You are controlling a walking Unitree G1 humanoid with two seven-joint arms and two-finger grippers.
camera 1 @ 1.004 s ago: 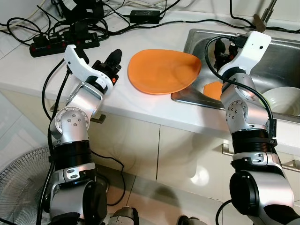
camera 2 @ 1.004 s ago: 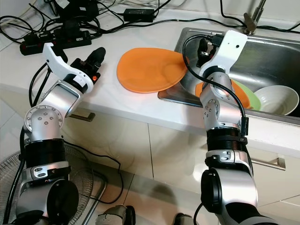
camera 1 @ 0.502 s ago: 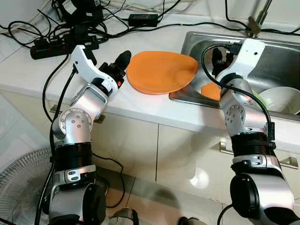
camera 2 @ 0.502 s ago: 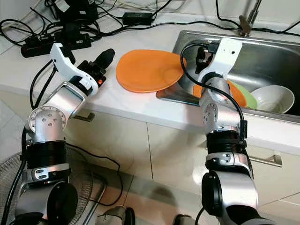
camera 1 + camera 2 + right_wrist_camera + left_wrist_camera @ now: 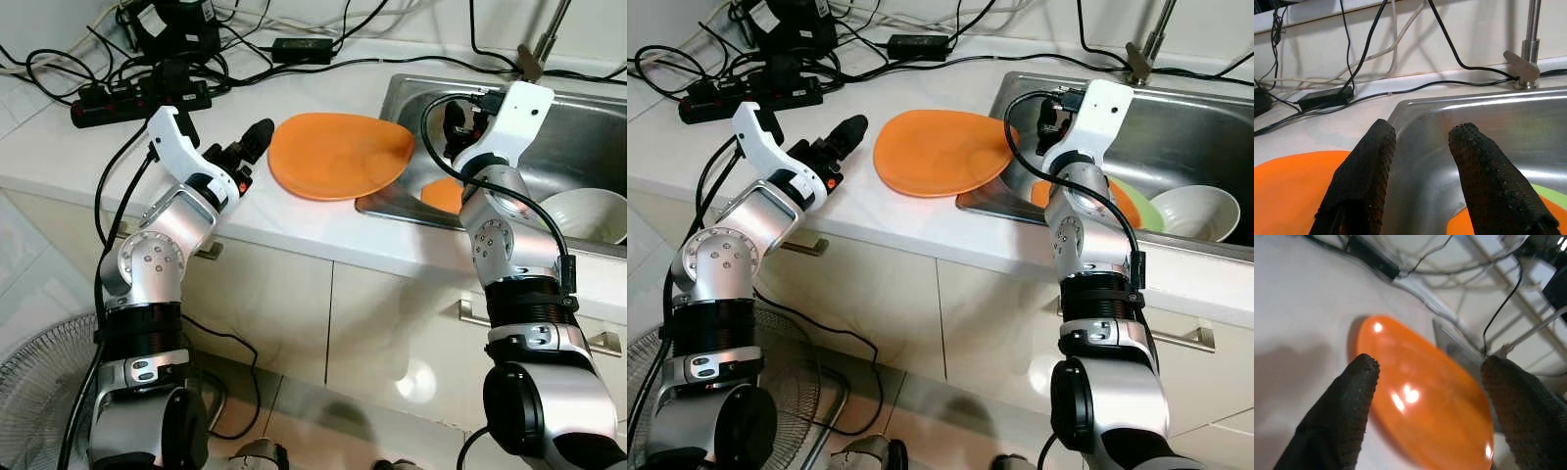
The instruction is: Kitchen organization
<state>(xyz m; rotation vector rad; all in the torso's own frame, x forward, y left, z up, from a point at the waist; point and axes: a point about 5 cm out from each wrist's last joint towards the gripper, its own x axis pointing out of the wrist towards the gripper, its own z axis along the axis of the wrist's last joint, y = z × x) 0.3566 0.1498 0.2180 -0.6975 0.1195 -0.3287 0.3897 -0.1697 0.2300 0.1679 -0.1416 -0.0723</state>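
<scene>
1. Left tool (image 5: 257,136) hovers at centre-left of the frame, just beside the near rim of the orange plate (image 5: 338,154), fingers spread apart with nothing between them.
2. Seen from the left wrist, both black fingertips (image 5: 1359,377) frame the plate (image 5: 1420,406) without touching it.
3. Orange plate lies on the white tabletop (image 5: 88,147), its far edge overhanging the lip of the steel sink (image 5: 588,127) at upper right.
4. Right tool (image 5: 1420,166) sits above the sink's left corner, fingers parted and gripping nothing.
5. Down in the sink: a second orange plate (image 5: 1117,201), a green plate (image 5: 1146,206) under it, and a white bowl (image 5: 1190,211) at the right edge.
6. Upper left of the frame: black power strips (image 5: 137,93) and a tangle of cables (image 5: 245,59) on the tabletop.
7. Lower left, a floor fan (image 5: 34,392) stands by the cabinet.
</scene>
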